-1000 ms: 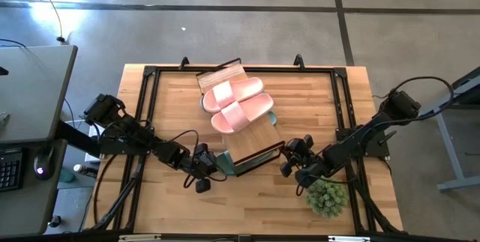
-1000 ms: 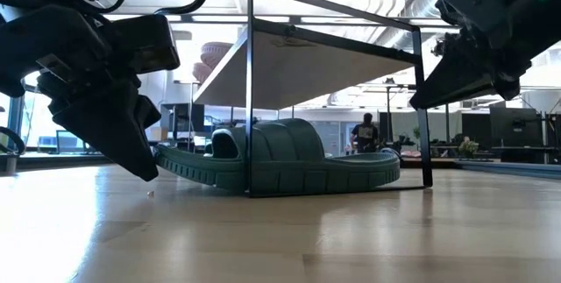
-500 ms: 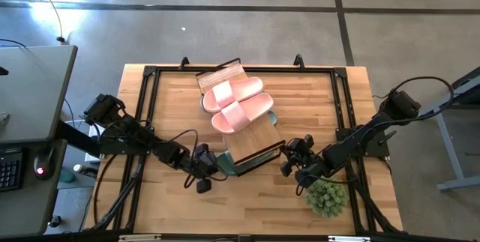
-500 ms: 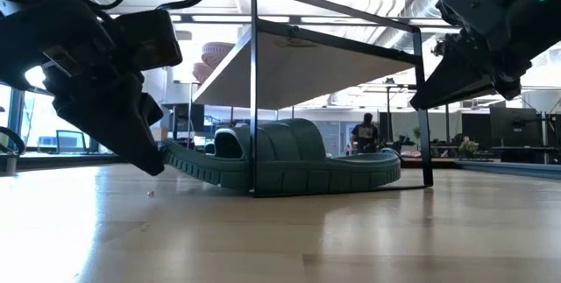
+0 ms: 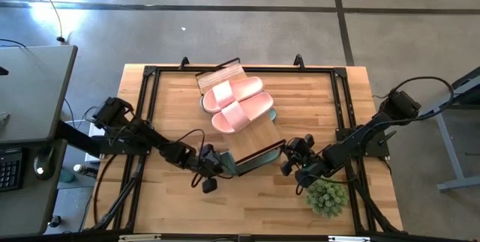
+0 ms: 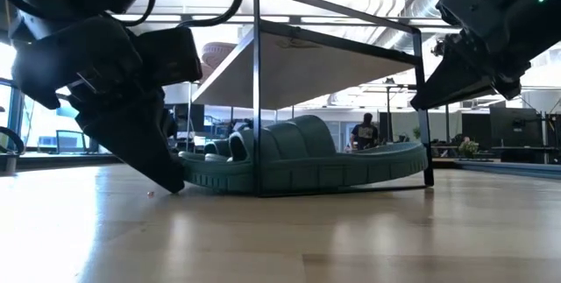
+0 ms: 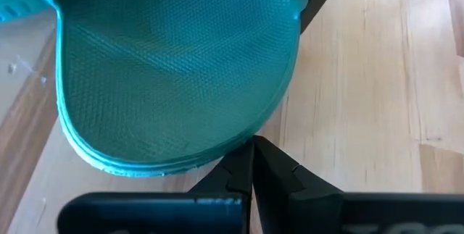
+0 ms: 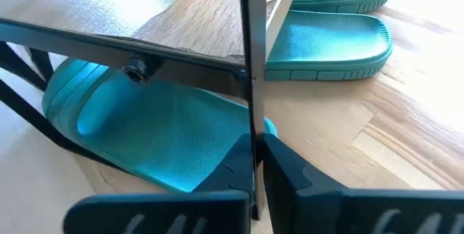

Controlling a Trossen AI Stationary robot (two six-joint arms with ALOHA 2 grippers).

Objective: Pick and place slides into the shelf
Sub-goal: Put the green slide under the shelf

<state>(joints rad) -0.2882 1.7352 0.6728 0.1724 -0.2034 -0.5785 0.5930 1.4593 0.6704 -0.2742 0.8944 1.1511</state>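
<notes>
- Left gripper (image 5: 208, 168) sits low at the near end of the shelf (image 5: 255, 141); its fingers (image 7: 250, 169) are pressed together with nothing between them, tips at the toe edge of a green slide (image 7: 174, 67).
- That slide lies flat on the table (image 5: 180, 100), directly ahead of the left fingertips, part under the shelf and part sticking out toward the gripper.
- Judged step: nudging this slide lengthwise until it is fully beneath the plank.
- To do it well: keep the tips low on the toe rim, push along the slide's long axis, and go slowly so it does not rotate against the black frame leg just beside it.
- Watch that the slide does not ride up; the low view shows it (image 6: 298, 156) level on the wood.
- Right gripper (image 5: 294, 161) hovers at the shelf's other near corner, fingers (image 8: 283, 165) closed around a thin frame bar, apparently steadying the shelf; it should hold firm during the push.
- Two pink slides (image 5: 238, 101) rest on top, beyond both grippers.
- A small plant (image 5: 327, 197) stands in front and to the right of the right gripper.
</notes>
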